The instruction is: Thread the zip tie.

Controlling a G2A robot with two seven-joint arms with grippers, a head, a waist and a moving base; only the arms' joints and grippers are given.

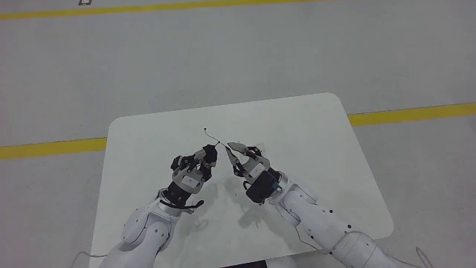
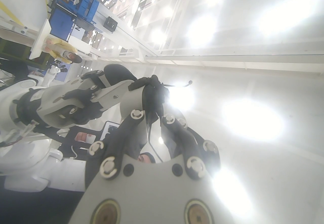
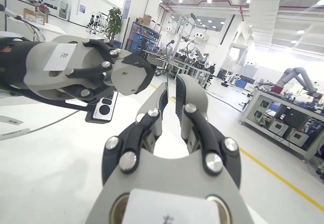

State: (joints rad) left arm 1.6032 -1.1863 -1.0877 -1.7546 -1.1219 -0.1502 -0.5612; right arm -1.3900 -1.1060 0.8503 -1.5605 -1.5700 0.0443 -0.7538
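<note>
Top view: grips zip tie (image 2: 177,85) in left tool (image 1: 211,152) above counter (image 1: 312,119), leaving tail free for threading; holds right tool (image 3: 172,85) narrowly parted alongside.

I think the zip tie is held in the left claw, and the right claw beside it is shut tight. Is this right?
Not quite. The zip tie is held in the left claw, but the right claw beside it is open, not shut tight. The right wrist view shows the gap between its fingers.
</note>
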